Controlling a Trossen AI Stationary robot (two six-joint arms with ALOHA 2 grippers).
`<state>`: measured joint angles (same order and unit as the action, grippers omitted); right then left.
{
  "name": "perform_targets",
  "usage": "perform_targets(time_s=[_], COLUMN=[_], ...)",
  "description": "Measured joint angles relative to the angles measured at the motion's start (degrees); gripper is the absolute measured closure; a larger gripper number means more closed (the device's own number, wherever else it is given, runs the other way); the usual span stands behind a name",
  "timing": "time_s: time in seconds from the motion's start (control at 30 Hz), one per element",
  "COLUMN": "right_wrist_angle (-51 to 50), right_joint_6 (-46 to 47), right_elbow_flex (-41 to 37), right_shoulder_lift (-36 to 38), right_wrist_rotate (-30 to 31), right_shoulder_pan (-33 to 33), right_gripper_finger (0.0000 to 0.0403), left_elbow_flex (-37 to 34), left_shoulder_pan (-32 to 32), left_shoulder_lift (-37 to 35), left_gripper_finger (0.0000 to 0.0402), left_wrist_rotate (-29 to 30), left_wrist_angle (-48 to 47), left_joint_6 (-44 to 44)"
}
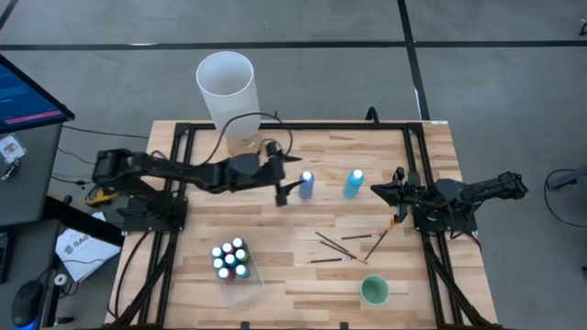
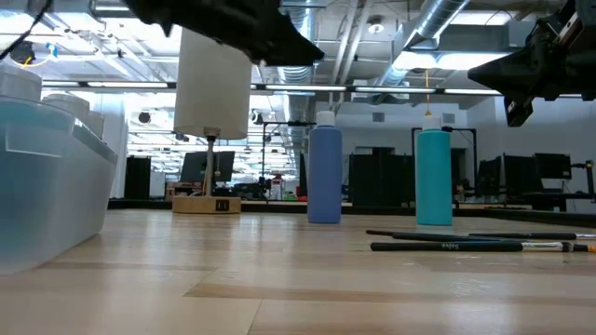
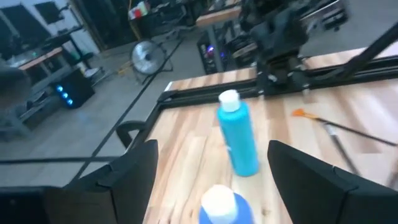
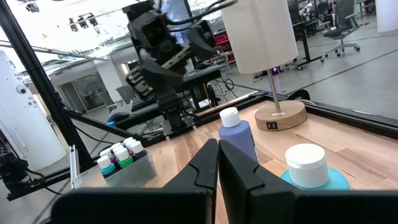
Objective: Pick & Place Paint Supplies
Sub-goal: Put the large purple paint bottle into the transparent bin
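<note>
small bottles in clear bin

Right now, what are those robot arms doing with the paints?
The left gripper is open beside the periwinkle bottle, not gripping it. The teal bottle stands just beyond. The right gripper is shut and holds nothing, near the teal bottle. Small bottles sit in a clear tub, and brushes lie on the table.
</note>
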<state>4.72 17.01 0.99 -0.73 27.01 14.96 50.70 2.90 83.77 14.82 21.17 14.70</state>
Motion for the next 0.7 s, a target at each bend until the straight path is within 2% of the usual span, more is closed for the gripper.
perform_targets(time_s=[0.23,0.7], right_wrist_angle=[0.01,-0.01], right_joint_6=[0.00,-0.01], right_elbow_flex=[0.00,0.00], right_shoulder_lift=[0.02,0.02], right_wrist_rotate=[0.02,0.02], right_shoulder_pan=[0.02,0.02], right_gripper_finger=[0.0394,0.0394], left_elbow_flex=[4.51,3.42], left_shoulder_pan=[2.80,4.42], left_shoulder_lift=[7.29,11.49], left_gripper_finger=[0.0111,0.0111], left_wrist_rotate=[-5.12,-5.35], left_wrist_angle=[-0.04,-0.26], left_joint_6=[-4.18,-7.91])
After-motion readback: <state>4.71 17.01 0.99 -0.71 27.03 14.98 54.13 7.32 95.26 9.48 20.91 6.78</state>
